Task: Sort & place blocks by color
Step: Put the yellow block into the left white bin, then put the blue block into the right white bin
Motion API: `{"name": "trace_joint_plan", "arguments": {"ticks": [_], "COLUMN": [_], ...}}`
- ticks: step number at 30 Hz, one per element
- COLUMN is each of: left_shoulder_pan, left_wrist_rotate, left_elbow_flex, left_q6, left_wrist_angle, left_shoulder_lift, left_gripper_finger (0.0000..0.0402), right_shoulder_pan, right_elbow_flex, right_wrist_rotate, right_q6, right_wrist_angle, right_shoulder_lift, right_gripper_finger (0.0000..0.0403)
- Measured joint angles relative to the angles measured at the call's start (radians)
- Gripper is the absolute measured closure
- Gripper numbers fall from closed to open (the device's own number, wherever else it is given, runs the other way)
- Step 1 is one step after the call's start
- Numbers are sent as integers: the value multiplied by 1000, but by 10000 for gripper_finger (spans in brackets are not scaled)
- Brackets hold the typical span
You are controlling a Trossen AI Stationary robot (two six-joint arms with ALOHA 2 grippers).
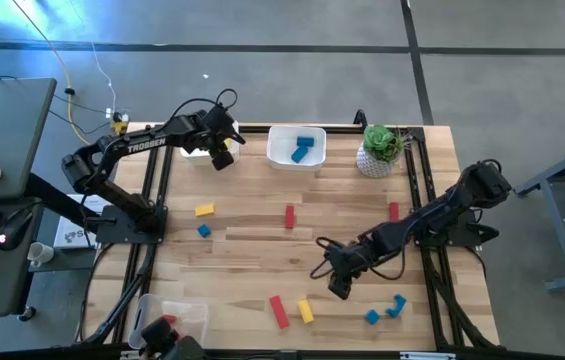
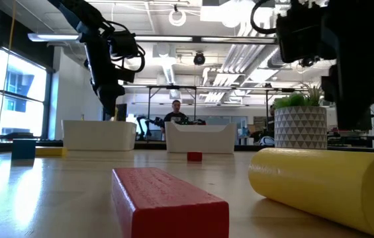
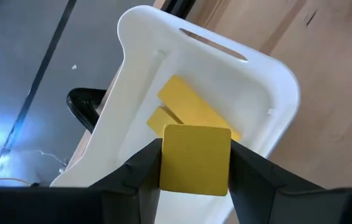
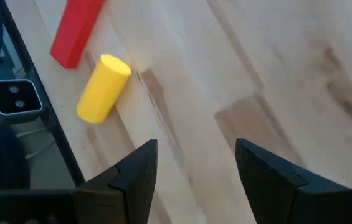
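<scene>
Yellow flat block (image 3: 195, 158), pinched between the fingers of the left gripper (image 1: 221, 155); it hangs directly above the far-left white bin (image 3: 269, 93), which already holds yellow pieces (image 3: 188, 109). Judged next: release straight down. Right gripper (image 1: 338, 287): fingers wide and empty, over bare counter (image 1: 252, 250); nearest block is the yellow cylinder (image 1: 305, 311) (long axis skewed to the fingers), beside a red bar (image 1: 278, 311).
</scene>
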Motion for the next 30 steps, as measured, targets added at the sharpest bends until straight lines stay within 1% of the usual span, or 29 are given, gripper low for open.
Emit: {"name": "trace_joint_plan", "arguments": {"ticks": [9, 12, 21, 27, 30], "left_shoulder_pan": [-1, -1, -11, -40, -57], "left_wrist_rotate": [-4, -4, -4, -7, -7], "left_elbow_flex": [0, 0, 4, 61, 100], "left_q6": [-11, -11, -10, -12, -37], "left_wrist_angle": [29, 29, 24, 13, 15], "left_shoulder_lift": [0, 0, 0, -1, -1], "left_gripper_finger": [195, 184, 182, 182, 183], "right_shoulder_pan": [105, 145, 247, 310, 345], "right_elbow_flex": [0, 0, 0, 0, 0], "right_wrist_rotate": [68, 87, 118, 105, 113], "right_q6": [184, 254, 432, 540, 595], "right_wrist_angle": [-71, -92, -98, -98, -98], "right_shoulder_lift": [0, 0, 0, 0, 0], "right_gripper_finger": [201, 201, 201, 201, 201]}}
